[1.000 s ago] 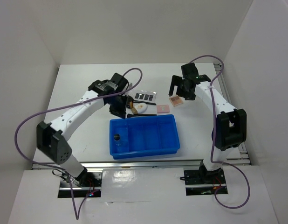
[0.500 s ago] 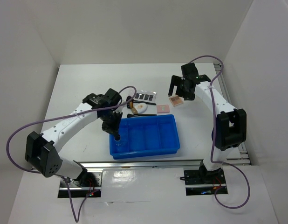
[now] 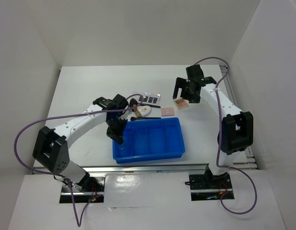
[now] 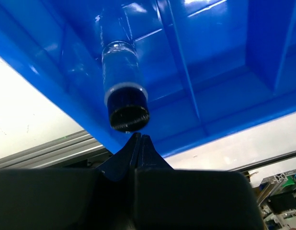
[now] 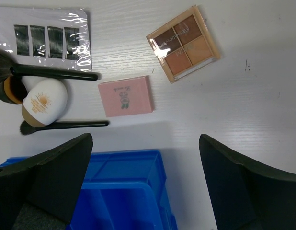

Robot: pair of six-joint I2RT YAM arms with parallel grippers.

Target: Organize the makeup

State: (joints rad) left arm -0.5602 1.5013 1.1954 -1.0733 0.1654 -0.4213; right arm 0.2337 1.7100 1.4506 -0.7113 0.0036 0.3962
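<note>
The makeup lies behind the blue tray (image 3: 148, 154). In the right wrist view I see a clear palette with dark pans (image 5: 47, 36), two black brushes (image 5: 52, 73), a white oval piece (image 5: 42, 103), a pink square (image 5: 126, 96) and a tan four-pan square (image 5: 184, 43). A clear black-capped vial (image 4: 123, 81) sits in the tray's left compartment (image 4: 210, 57). My left gripper (image 4: 138, 137) hangs just above its cap, shut with nothing between the jaws. My right gripper (image 5: 145, 160) hovers wide open above the table beside the tray's far right corner.
The blue tray (image 5: 124, 191) has several dividers; the compartments right of the vial hold nothing. White walls enclose the table on three sides. Both purple cables loop above the arms.
My left arm swung from behind the tray down over its left compartment, and its jaws closed. The vial stayed in the tray. The right arm has not moved.
</note>
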